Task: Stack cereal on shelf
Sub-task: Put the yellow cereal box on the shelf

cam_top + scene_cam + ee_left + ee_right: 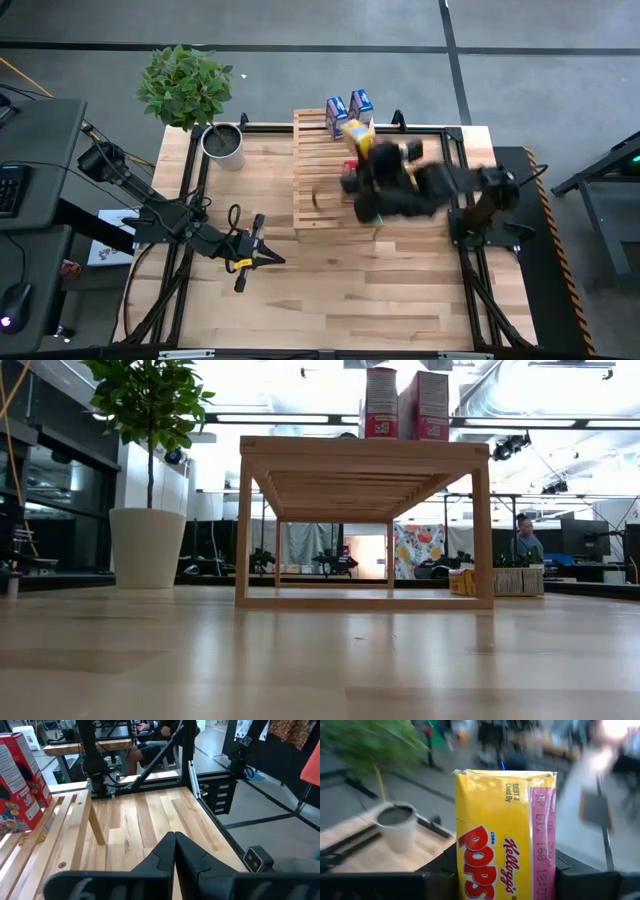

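Note:
The pale slatted shelf (322, 180) stands mid-table. Two blue cereal boxes (337, 108) (361, 103) stand on its far end. In the low view two boxes (381, 402) (430, 405) stand upright on its top. A red box (20, 780) stands on the slats, also in the high view (350, 168). My right gripper (362, 142) is above the shelf's far part, shut on a yellow Corn Pops box (505, 835). My left gripper (270, 258) is shut and empty, high over the table left of the shelf; it also shows in its wrist view (175, 845). My right gripper pinches the yellow box between its two fingers, one on each narrow side near the box's lower part (547, 870). The box stands upright between the fingers, print toward the wrist camera, and is lifted clear above the shelf (357, 132).
A potted plant in a white pot (222, 142) stands at the table's far left. The black frame rail (455, 135) runs around the table edges. Bare plank tabletop (350, 290) lies near of the shelf. A person (524, 538) sits in the room behind.

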{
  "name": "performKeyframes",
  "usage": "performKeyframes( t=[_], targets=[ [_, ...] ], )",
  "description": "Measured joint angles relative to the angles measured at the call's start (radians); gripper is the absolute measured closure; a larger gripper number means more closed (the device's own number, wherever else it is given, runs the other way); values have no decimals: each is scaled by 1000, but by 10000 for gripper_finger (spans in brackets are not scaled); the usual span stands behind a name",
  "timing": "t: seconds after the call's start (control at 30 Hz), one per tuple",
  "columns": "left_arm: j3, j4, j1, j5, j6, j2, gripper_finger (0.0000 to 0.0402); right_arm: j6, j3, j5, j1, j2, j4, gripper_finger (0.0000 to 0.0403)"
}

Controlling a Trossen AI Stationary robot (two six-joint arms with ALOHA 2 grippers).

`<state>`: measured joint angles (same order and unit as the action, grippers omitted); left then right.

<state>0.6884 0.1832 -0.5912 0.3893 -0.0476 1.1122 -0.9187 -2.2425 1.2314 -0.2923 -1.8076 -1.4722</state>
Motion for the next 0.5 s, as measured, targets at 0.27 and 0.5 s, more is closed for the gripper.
performKeyframes(
  t=[0.27,0.5],
  targets=[
    [0,0,2,16,-2,0,401,-49,2,-337,339,1,-86,263],
    [0,0,2,18,-3,0,401,-32,2,-565,481,0,-88,263]
  ],
)
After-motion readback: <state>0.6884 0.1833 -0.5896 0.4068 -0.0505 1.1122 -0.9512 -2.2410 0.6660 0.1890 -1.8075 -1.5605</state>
